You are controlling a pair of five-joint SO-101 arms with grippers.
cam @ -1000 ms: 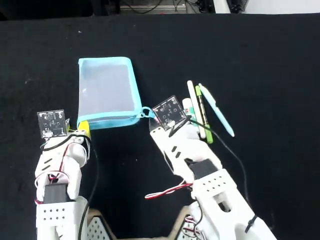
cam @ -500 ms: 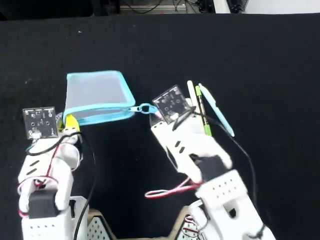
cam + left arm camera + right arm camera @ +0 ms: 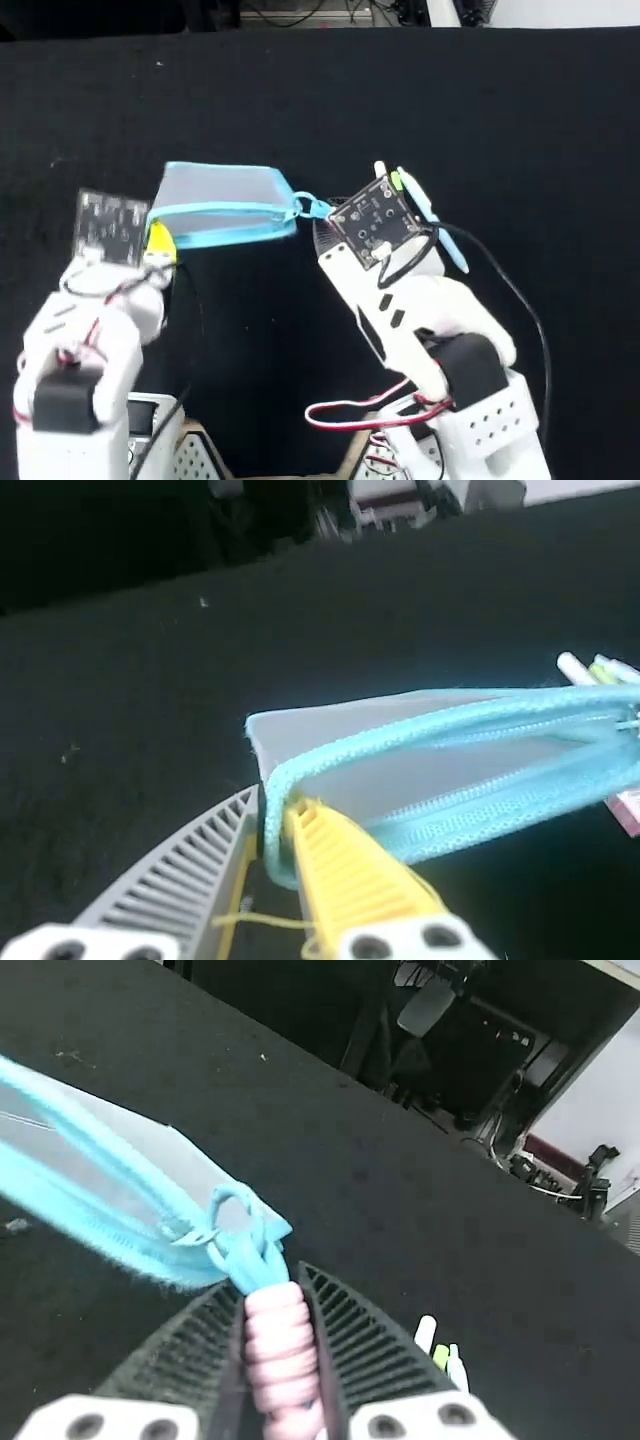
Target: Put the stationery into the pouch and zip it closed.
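Note:
A light-blue pouch point(image 3: 222, 205) hangs edge-on between my two grippers above the black table. My left gripper point(image 3: 160, 245) is shut on the pouch's left corner; in the left wrist view its yellow and grey fingers point(image 3: 330, 870) clamp the pouch point(image 3: 440, 770) at that corner. My right gripper point(image 3: 318, 215) is shut on the blue zipper pull point(image 3: 245, 1245) at the pouch's other end, with a pink ribbed piece point(image 3: 280, 1340) between its jaws. Three pens, white point(image 3: 380, 172), green point(image 3: 397, 181) and light blue point(image 3: 447, 240), lie on the table, partly hidden behind the right arm.
The black table cloth point(image 3: 500, 120) spreads open to the back and to the right. Pen tips point(image 3: 437, 1345) show beyond my right gripper. Dark room clutter point(image 3: 450, 1030) lies past the table's far edge.
Both arms have lifted the pouch off the table. It has turned from lying flat to hanging edge-on, and the right arm now covers more of the pens.

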